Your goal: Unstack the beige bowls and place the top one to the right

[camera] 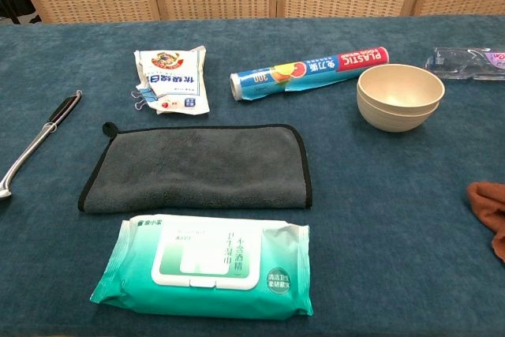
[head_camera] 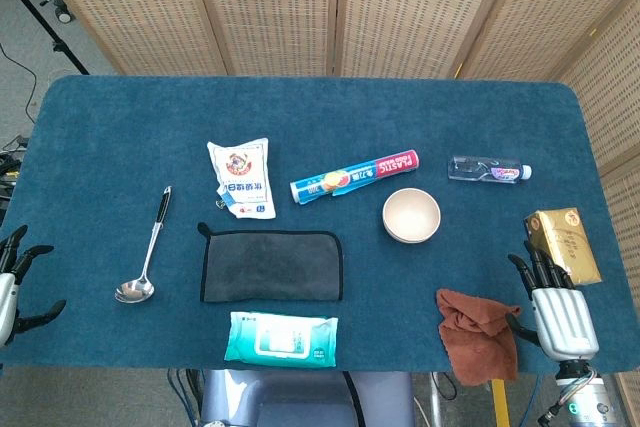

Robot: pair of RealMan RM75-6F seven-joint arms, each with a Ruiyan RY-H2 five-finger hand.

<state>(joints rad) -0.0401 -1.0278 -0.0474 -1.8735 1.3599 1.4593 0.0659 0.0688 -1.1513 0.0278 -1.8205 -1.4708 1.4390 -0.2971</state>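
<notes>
Beige bowls (head_camera: 411, 215) sit nested one inside the other, right of centre in the head view, on the blue worktop (head_camera: 110, 137); the chest view shows the two rims stacked, upper right of the frame. Just above and left of them lies a plastic wrap roll (head_camera: 354, 177), and to the upper right a clear water bottle (head_camera: 489, 170) on its side. Right hand (head_camera: 556, 305) rests at the lower right edge of the head view, fingers straight and slightly apart, holding nothing, between a brown rag (head_camera: 477, 337) and a yellow carton (head_camera: 563, 245). Left hand (head_camera: 14, 282) shows at the far left edge, fingers spread and empty. A grey cloth (head_camera: 271, 265) lies at lower centre, a pack of wet wipes (head_camera: 281, 338) below it, a white pouch (head_camera: 241, 179) above it, and a ladle (head_camera: 147, 250) to its left
</notes>
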